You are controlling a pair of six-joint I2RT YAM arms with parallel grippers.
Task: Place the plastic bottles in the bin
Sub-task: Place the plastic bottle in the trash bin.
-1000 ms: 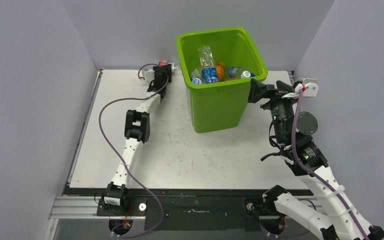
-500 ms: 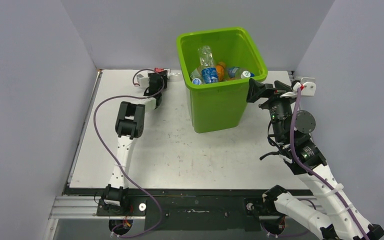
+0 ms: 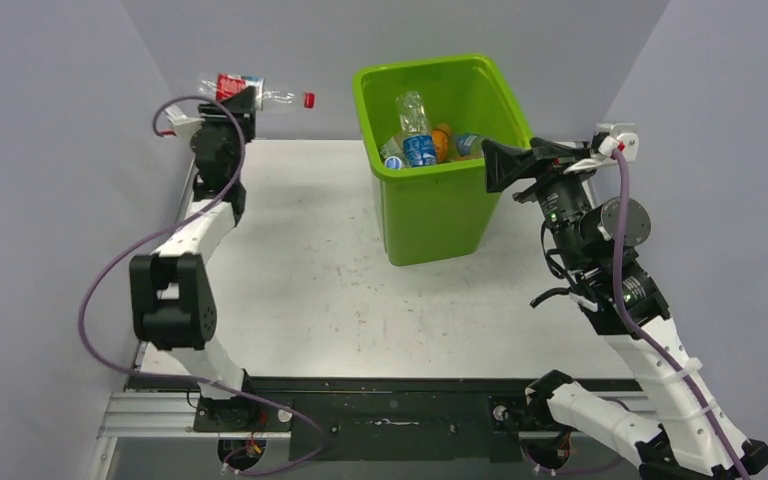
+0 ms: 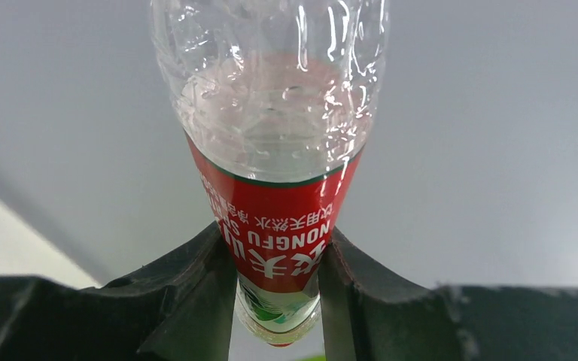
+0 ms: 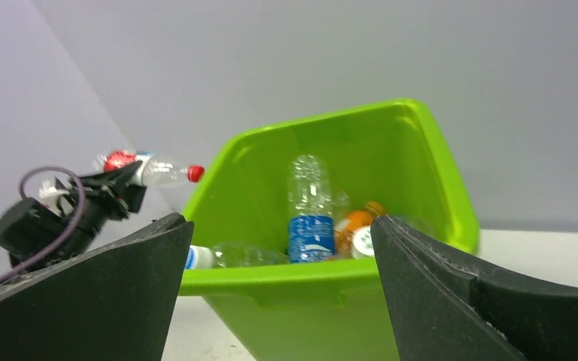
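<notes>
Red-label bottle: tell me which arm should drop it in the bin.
Left. The left tool grips the bottle, raised beside the bin; the right tool is open and empty at the bin's other side.

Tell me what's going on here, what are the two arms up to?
The left gripper holds a clear bottle with a red label and red cap up in the air, to the left of the green bin. The bottle lies sideways, its cap pointing toward the bin. Several bottles are already inside the bin. The right gripper hangs open and empty by the bin's right rim.
</notes>
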